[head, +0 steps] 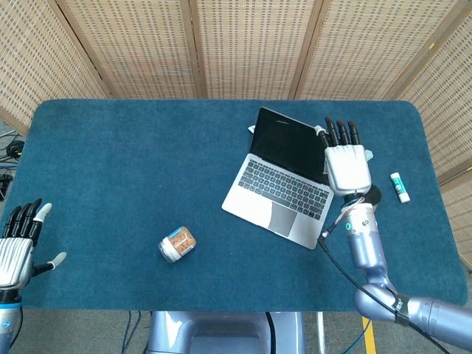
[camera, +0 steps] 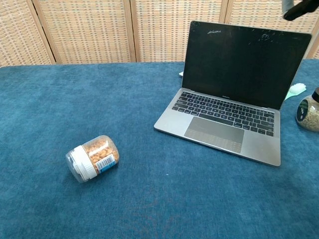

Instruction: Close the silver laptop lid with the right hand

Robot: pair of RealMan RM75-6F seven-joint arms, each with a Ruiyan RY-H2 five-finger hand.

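Observation:
The silver laptop (head: 284,193) (camera: 224,122) stands open right of the table's middle, its dark screen (head: 291,147) upright. My right hand (head: 345,161) hovers above the screen's right end, fingers spread and pointing away, holding nothing. In the chest view only a sliver of this right hand (camera: 298,8) shows at the top right corner, above the lid. My left hand (head: 18,243) sits open at the near left table edge, far from the laptop.
A clear jar of orange bits (head: 177,244) (camera: 92,158) lies on its side near the front. A dark-lidded jar (camera: 309,112) stands right of the laptop. A white tube (head: 400,186) lies further right. A pale green object (camera: 296,89) lies behind the laptop.

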